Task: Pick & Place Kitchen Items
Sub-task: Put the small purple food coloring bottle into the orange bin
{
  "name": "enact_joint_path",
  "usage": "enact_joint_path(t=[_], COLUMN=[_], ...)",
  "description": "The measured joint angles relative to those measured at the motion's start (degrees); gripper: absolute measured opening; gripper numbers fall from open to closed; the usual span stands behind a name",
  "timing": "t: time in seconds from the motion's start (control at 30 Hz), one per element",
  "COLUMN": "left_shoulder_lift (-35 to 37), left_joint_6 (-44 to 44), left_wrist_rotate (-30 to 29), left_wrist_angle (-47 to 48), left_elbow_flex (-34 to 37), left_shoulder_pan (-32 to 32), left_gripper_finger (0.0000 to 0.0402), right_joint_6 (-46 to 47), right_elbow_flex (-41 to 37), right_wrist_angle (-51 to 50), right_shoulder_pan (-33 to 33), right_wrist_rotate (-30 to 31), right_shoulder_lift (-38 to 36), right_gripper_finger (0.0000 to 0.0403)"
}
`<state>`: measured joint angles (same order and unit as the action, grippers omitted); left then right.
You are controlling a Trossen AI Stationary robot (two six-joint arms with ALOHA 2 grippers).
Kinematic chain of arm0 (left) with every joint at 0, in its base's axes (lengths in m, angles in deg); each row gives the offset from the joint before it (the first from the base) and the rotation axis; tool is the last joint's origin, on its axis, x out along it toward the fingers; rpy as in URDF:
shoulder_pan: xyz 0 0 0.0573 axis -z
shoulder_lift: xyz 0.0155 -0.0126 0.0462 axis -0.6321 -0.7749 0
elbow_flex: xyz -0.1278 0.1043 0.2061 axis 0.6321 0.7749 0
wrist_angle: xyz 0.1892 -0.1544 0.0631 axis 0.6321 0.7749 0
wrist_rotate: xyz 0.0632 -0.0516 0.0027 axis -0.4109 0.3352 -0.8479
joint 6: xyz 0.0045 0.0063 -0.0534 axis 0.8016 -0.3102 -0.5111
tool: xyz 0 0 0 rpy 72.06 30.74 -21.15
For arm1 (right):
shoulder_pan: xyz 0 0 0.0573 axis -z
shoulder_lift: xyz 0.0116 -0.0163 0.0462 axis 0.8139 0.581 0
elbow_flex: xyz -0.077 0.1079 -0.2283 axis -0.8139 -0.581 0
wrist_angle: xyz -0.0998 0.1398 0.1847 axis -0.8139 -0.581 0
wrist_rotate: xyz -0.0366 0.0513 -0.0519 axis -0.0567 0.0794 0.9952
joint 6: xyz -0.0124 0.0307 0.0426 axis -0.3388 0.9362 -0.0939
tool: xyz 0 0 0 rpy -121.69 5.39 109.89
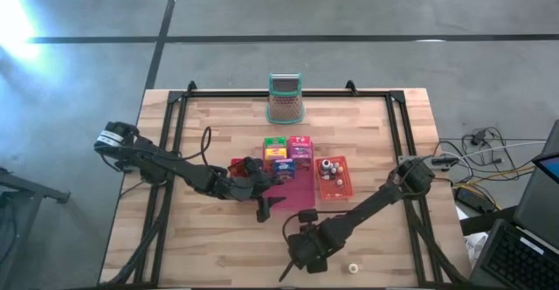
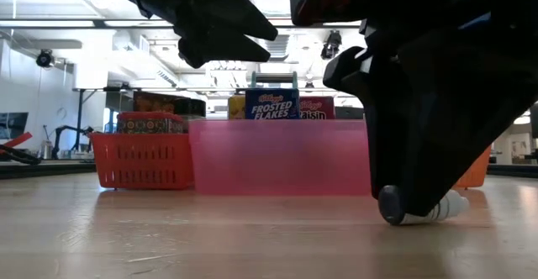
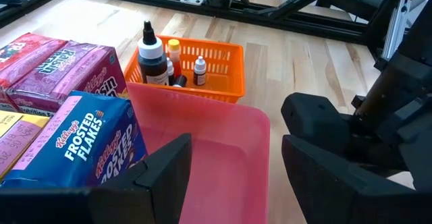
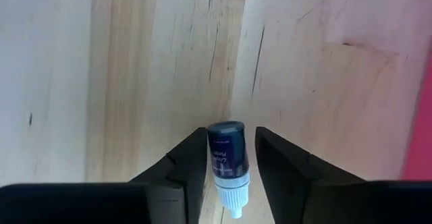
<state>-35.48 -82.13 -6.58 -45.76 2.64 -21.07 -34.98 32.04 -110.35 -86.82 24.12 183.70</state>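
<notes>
Kitchen items sit in trays mid-table while the right gripper [image 4: 223,160] straddles a small dark bottle [image 4: 227,160].

From above, boxes [image 1: 286,153] stand beside an orange tray [image 1: 333,188]. At table level, the white-capped bottle [image 2: 420,213] lies on the wood [image 2: 168,237] under the right arm. Left gripper [image 3: 233,170], jaws apart and empty, hovers over a pink tray [image 3: 223,150]. The right wrist camera shows the jaws flanking the bottle; whether they grip it I cannot tell.
</notes>
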Motion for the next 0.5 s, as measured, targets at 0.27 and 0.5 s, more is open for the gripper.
enact_joint_path(t=[0.27, 0.5], left_shoulder_lift=[0.00, 0.00], left_joint_6=[-0.30, -0.94], left_wrist_rotate=[0.09, 5.65], left_wrist_angle=[0.58, 1.27], left_elbow_flex=[0.00, -0.03], left_shoulder_pan=[0.04, 0.14], left_gripper_finger=[0.0236, 0.0236], right_joint_6=[-0.35, -0.45], right_elbow_flex=[1.97, 9.52], right_wrist_angle=[-1.46, -12.28], right_shoulder_pan=[0.00, -0.27], right_wrist_rotate=[0.37, 2.86], right_shoulder_lift=[-0.27, -1.90], right_gripper_finger=[0.0174, 0.0202])
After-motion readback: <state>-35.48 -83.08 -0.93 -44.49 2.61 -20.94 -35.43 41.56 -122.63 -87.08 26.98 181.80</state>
